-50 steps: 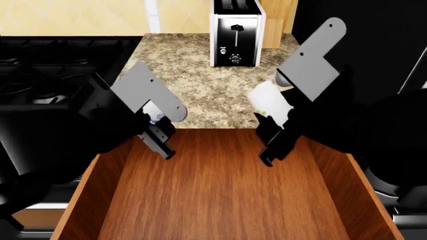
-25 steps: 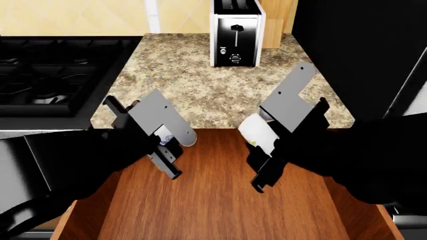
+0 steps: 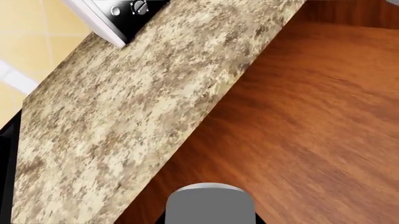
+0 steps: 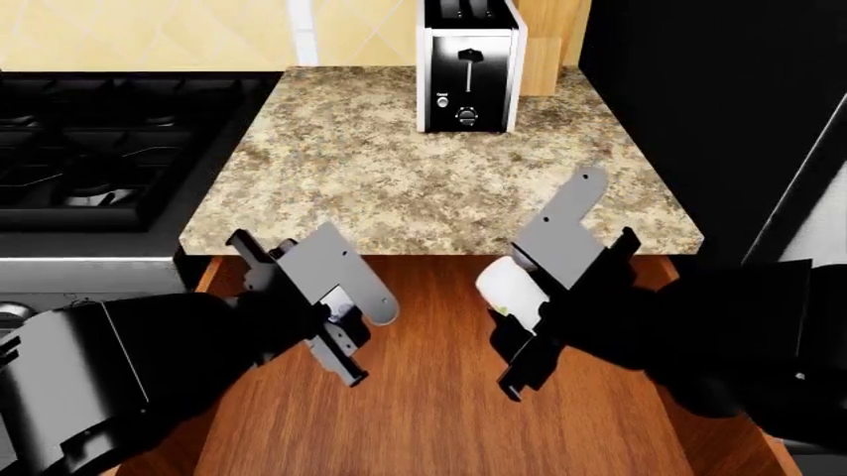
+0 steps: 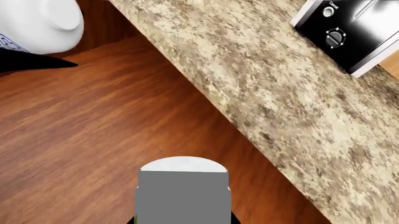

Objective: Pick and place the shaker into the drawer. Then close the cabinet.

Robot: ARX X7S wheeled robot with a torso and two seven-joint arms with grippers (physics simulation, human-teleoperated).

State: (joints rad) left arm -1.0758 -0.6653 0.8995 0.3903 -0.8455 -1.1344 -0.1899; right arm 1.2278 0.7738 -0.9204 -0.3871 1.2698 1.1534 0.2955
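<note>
Shaker (image 4: 514,286), white and cylindrical, sits gripped in the right hand (image 4: 519,349), held above the floor of the drawer (image 4: 437,416) just in front of the tabletop (image 4: 437,188) edge. The left hand (image 4: 341,349) hangs over the same drawer, well apart from the shaker; a small white thing with blue marks shows against it, but whether its fingers are parted or closed I cannot tell.

From the right wrist camera a rounded white body (image 5: 46,21) shows at the frame's edge above the wood grain, something the head camera only hints at beside the left hand. That view also catches the dials of the toaster (image 5: 349,32); the head camera shows the toaster (image 4: 467,69) whole, standing at the back of the speckled tabletop, with a black stovetop (image 4: 93,149) beside it.

Drawer floor, reddish-brown, looks bare beneath both hands.
</note>
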